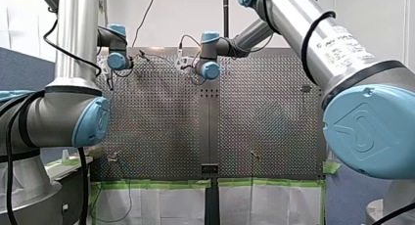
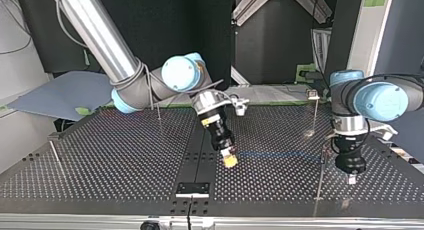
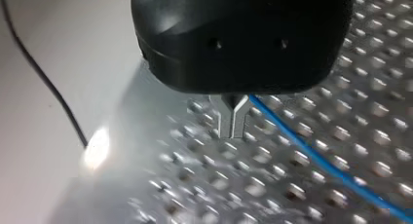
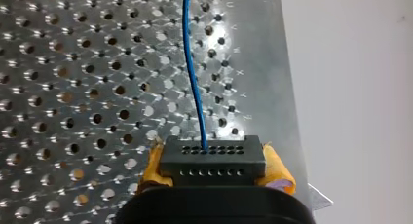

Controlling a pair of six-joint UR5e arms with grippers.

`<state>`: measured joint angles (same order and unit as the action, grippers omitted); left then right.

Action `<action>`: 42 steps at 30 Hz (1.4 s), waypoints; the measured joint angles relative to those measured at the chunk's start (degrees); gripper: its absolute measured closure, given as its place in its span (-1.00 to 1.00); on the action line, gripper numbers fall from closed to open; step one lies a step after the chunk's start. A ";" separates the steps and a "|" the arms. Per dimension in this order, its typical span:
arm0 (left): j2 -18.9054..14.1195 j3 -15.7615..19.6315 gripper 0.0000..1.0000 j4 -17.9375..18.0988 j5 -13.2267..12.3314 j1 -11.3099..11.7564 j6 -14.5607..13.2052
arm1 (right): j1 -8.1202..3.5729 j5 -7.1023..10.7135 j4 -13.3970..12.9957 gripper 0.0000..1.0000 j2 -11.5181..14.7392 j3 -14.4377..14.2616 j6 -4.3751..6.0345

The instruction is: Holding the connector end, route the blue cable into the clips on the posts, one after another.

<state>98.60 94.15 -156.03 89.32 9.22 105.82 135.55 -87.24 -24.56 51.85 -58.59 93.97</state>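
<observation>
Blue cable (image 4: 194, 78) runs stretched between both end effectors, low over the bench (image 2: 125, 155); I cannot see it in any clip.
My right end effector (image 4: 214, 168) is closed on the connector (image 4: 213, 158) with its yellow pads. My left end effector (image 3: 233, 119) has its metal fingers together, and the cable leaves right at them, so it seems pinched there. The danger is tension: if the arms pull apart, the thin cable can tear from the connector. A tight cable may also bend the slim posts (image 2: 317, 115) or jump over a clip.
</observation>
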 joint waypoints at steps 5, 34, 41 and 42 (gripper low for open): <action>0.82 -0.02 1.00 0.19 -0.40 0.37 0.14 | -0.40 0.20 0.08 1.00 -0.48 1.44 0.12; -1.78 -0.04 -0.96 0.35 0.49 1.08 3.84 | -0.51 -0.48 2.82 1.00 -0.74 2.19 -0.35; -2.49 -0.04 -0.96 -2.83 3.73 0.38 4.92 | -0.55 -0.49 3.69 1.00 -0.69 2.95 -0.49; -2.55 -0.03 -0.96 -3.25 4.16 0.26 4.93 | -0.56 -0.50 3.81 1.00 -0.69 3.02 -0.49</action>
<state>96.06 94.12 -159.28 93.47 9.48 110.75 134.99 -87.74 -20.74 51.15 -55.58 93.48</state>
